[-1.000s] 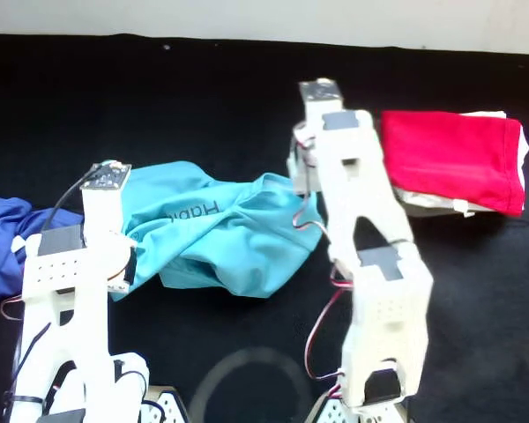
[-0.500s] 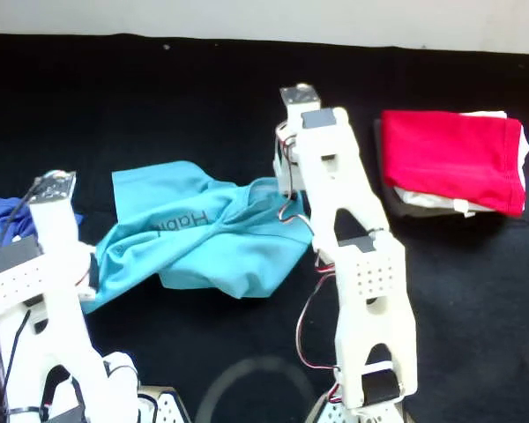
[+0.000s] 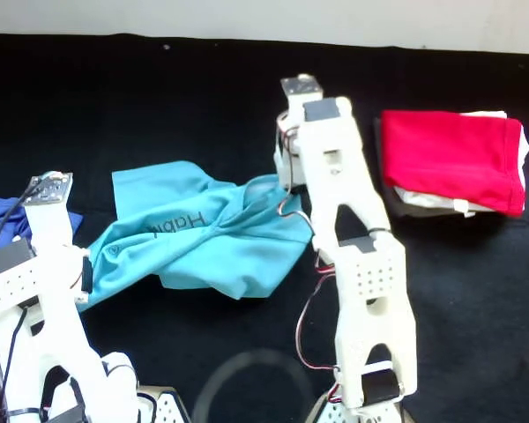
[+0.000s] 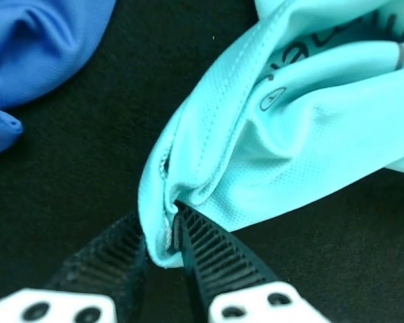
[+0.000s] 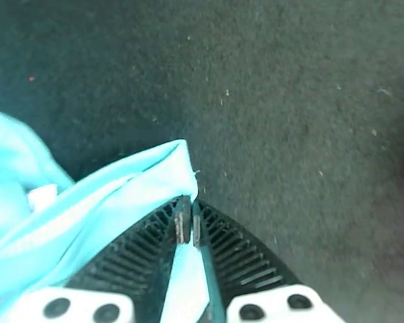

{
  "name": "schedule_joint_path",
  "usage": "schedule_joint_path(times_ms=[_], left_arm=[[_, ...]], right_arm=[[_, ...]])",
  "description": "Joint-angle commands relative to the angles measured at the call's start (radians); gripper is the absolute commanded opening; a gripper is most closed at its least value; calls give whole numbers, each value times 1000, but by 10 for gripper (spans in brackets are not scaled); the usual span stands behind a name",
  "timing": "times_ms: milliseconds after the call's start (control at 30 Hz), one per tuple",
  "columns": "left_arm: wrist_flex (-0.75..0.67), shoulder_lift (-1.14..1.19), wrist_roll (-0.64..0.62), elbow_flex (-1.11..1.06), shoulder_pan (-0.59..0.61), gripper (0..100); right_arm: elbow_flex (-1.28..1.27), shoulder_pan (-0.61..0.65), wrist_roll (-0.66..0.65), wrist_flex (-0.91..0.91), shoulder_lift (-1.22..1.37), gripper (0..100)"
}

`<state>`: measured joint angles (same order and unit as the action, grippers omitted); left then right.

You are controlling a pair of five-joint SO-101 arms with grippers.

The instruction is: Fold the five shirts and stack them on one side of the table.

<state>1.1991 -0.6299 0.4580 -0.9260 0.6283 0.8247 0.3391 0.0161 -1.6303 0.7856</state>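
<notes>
The teal shirt lies rumpled mid-tabletop, strung between the left end effector, pinched tight on a stitched hem, and the right end effector, clamped on a folded edge at the opposite end. It looks like light, limp, slightly slick mesh that is likely to sag and slide, so seams and corners are the sound places to hold. Dark lettering and a small round mark cross the fabric.
</notes>
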Motion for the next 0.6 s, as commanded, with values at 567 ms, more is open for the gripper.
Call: schedule_joint_path(times_ms=[567], left_arm=[[456,-13,-117,727,-96,11]], right_arm=[[-303,-12,-158,-128,-862,7]])
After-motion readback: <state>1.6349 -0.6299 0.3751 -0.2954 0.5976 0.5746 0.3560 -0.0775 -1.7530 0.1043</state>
